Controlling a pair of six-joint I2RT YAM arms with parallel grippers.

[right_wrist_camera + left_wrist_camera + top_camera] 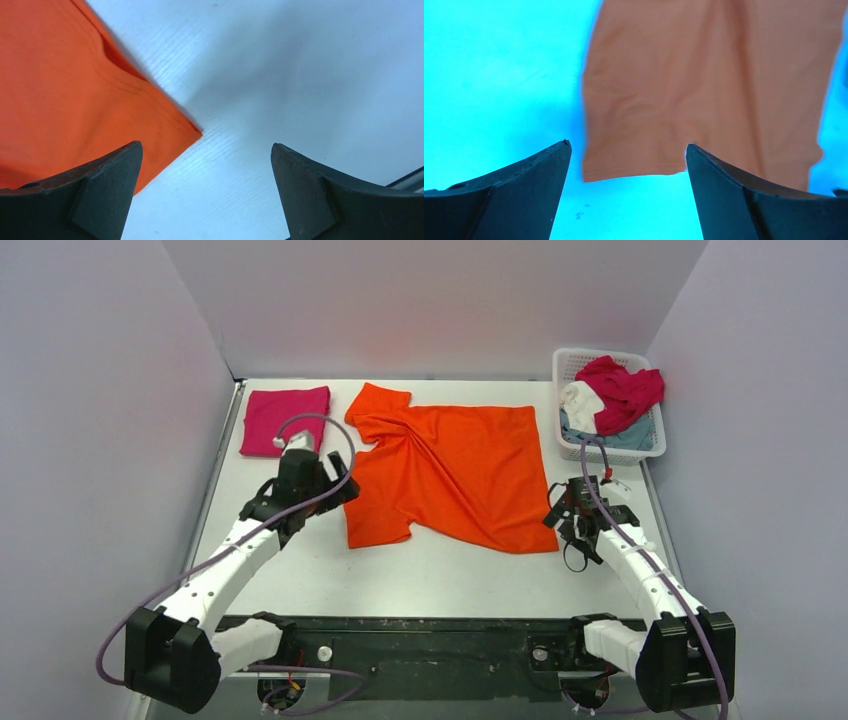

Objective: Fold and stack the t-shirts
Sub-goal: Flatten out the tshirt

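Note:
A bright orange t-shirt (450,470) lies spread and wrinkled in the middle of the table. A folded magenta-pink t-shirt (284,418) lies at the back left. My left gripper (340,490) is open and empty just left of the orange shirt's near sleeve (634,150), whose hem lies on the table beyond its fingers (544,170). My right gripper (562,525) is open and empty beside the shirt's near right corner (185,127). Crimson (625,390), white (580,405) and grey-blue (625,438) shirts lie heaped in the basket.
A white plastic lattice basket (565,360) stands at the back right corner. Pale walls close in the table on the left, back and right. A black rail (420,630) runs along the near edge between the arm bases.

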